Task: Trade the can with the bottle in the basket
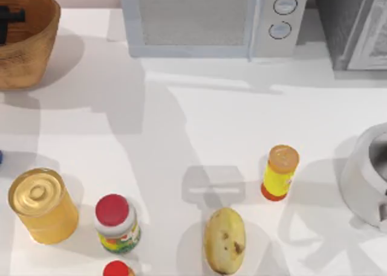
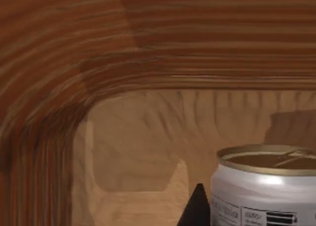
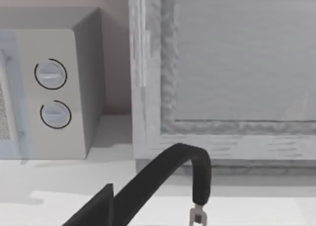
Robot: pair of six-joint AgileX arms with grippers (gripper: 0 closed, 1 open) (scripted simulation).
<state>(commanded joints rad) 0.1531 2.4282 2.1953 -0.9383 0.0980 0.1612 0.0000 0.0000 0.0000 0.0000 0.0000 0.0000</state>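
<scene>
Bright, even light; soft shadows on table (image 1: 181, 137), no glare.

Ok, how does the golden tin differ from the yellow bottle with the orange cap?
The golden tin is broad and squat; the yellow bottle is slim. The tin is golden all over with a ringed lid, while the bottle has an orange cap and an orange-red base. The tin stands at the table's left, the bottle right of centre. Both stand upright on the table.
</scene>
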